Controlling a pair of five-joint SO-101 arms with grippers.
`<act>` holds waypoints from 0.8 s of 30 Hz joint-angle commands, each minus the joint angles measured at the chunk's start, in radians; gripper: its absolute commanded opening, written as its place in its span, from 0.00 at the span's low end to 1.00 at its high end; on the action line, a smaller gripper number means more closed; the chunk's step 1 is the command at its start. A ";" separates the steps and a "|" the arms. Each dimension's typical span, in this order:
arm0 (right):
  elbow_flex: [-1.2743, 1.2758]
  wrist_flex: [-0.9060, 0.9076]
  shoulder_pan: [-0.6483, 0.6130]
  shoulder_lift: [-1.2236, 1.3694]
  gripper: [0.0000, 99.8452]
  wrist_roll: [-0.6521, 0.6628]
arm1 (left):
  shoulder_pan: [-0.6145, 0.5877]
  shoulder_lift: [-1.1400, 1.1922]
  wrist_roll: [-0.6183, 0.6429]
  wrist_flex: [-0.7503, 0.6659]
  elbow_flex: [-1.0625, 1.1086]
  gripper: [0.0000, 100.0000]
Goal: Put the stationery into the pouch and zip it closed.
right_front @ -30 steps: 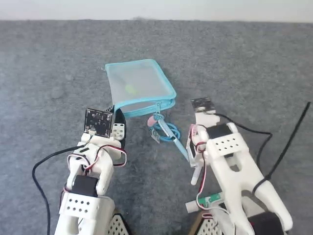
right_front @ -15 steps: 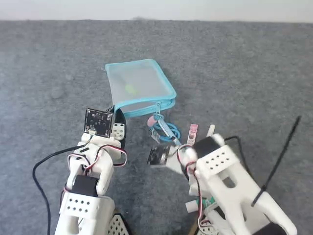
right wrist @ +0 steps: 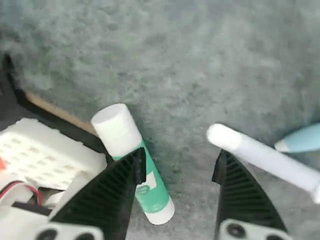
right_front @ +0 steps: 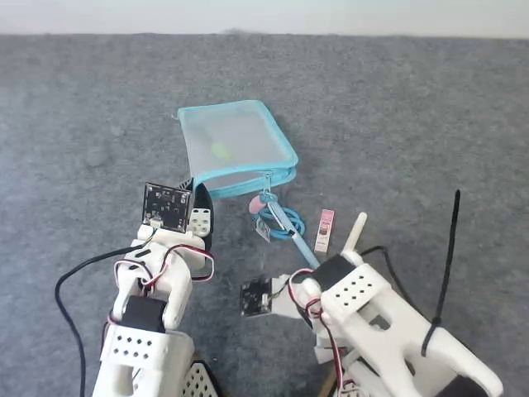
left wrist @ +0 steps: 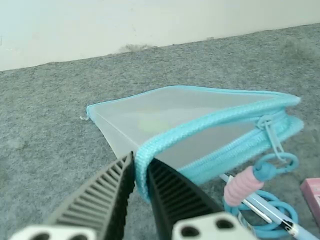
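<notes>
My left hand (left wrist: 140, 167) is clamping the pouch (left wrist: 200, 112) by its rim. My right hand (right wrist: 180, 162) is hanging spread above the glue stick (right wrist: 136, 167), well apart from the pouch. I'm judging the glue stick light, stiff and slick, so I'm favouring its mid-barrel.

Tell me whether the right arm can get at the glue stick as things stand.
Probably yes. The right claw is open right at the glue stick, which lies bare on the carpet. The white plastic part beside it may crowd one finger.
</notes>
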 commanded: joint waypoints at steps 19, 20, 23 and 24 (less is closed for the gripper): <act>-0.094 0.186 -0.364 -0.016 0.17 0.272 | 0.000 -0.014 -0.009 -0.037 -0.021 0.01; -0.094 0.186 -0.420 -0.016 0.15 0.267 | 0.000 -0.014 -0.009 -0.037 -0.021 0.01; -0.094 0.186 -0.507 -0.016 0.13 0.250 | -0.026 -0.014 -0.009 -0.037 -0.021 0.01; -0.094 0.180 -0.506 -0.015 0.13 0.238 | -0.038 -0.014 -0.009 -0.037 -0.021 0.01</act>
